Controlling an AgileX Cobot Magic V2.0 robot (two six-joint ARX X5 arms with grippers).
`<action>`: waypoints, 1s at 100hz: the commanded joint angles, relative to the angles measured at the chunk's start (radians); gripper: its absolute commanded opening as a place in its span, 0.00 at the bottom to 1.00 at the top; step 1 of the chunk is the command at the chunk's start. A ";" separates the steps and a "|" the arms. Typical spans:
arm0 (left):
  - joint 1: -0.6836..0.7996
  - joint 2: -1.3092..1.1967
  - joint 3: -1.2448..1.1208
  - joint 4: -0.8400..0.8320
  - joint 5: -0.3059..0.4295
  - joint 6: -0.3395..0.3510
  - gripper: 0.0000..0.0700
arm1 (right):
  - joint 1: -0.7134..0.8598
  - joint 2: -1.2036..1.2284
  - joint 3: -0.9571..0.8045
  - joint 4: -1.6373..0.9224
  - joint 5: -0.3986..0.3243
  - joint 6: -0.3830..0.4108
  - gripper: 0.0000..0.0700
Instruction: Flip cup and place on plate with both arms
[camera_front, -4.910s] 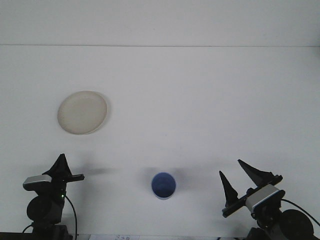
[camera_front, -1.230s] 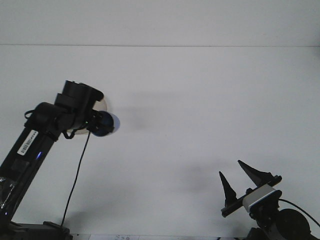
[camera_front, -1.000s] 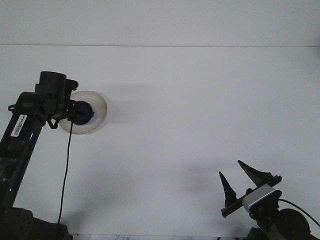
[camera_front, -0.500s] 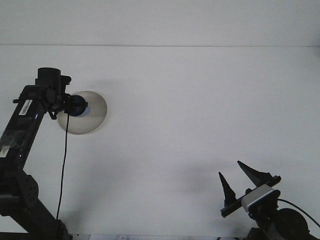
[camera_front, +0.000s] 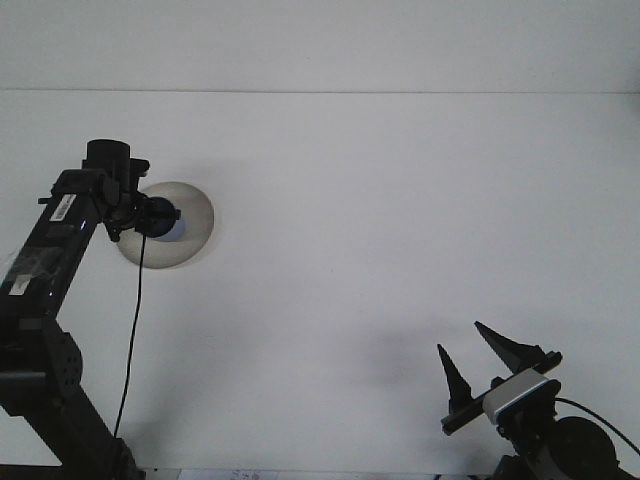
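Observation:
The blue cup (camera_front: 168, 222) is over the round white plate (camera_front: 192, 228) at the left of the table, roughly upright with a paler patch showing at its lower right. My left gripper (camera_front: 152, 219) reaches in from the left and is shut on the cup; the wrist hides the plate's left part. Whether the cup touches the plate I cannot tell. My right gripper (camera_front: 478, 357) stands open at the bottom right, far from the cup, with nothing between its fingers.
The white table (camera_front: 380, 230) ends at a far edge along the top, with a wall behind it. The left arm (camera_front: 45, 290) rises from the bottom left corner, a black cable hanging beside it.
The left gripper has carried the cup from the table's front middle to the plate. In the last half second it shifted slightly right and down over the plate. The right arm stays still.

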 joint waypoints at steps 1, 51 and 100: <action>0.003 0.019 0.031 0.000 -0.003 -0.013 0.20 | 0.009 -0.001 0.002 0.007 0.005 0.003 0.63; 0.003 0.016 0.301 -0.183 -0.003 -0.076 0.72 | 0.009 -0.001 0.002 0.006 0.005 0.003 0.63; -0.044 -0.434 0.337 -0.174 0.177 -0.127 0.72 | 0.009 -0.001 0.002 0.033 0.103 0.020 0.63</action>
